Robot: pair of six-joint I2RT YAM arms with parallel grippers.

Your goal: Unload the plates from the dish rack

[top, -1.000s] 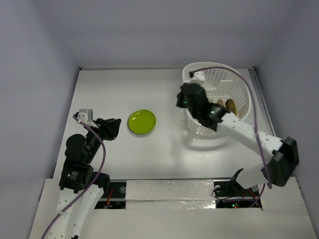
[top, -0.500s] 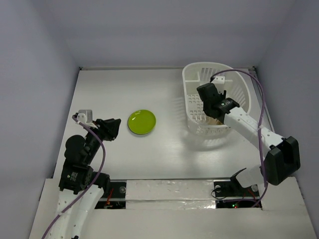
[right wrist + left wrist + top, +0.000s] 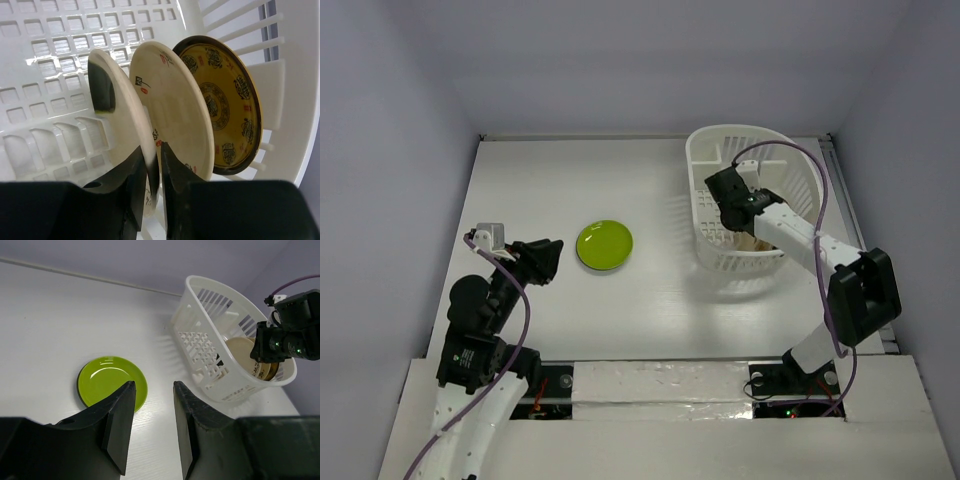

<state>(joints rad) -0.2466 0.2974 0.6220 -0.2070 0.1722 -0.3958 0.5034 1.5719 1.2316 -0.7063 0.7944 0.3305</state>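
The white dish rack stands at the back right, and also shows in the left wrist view. Three plates stand on edge in it: a pale tan one, a cream one with small spots and an amber-yellow one with dark pattern. My right gripper reaches down into the rack, shut on the pale tan plate's rim. The lime green plate lies flat on the table. My left gripper is open and empty, near that plate.
The white table has a raised edge along the back and walls on both sides. The right arm's purple cable arches over the rack. The rack's slotted wall is close on the left of my right gripper.
My right gripper has swung from above the rack's left wall into the rack and dropped onto the rim of the pale tan plate. The left arm has not moved.
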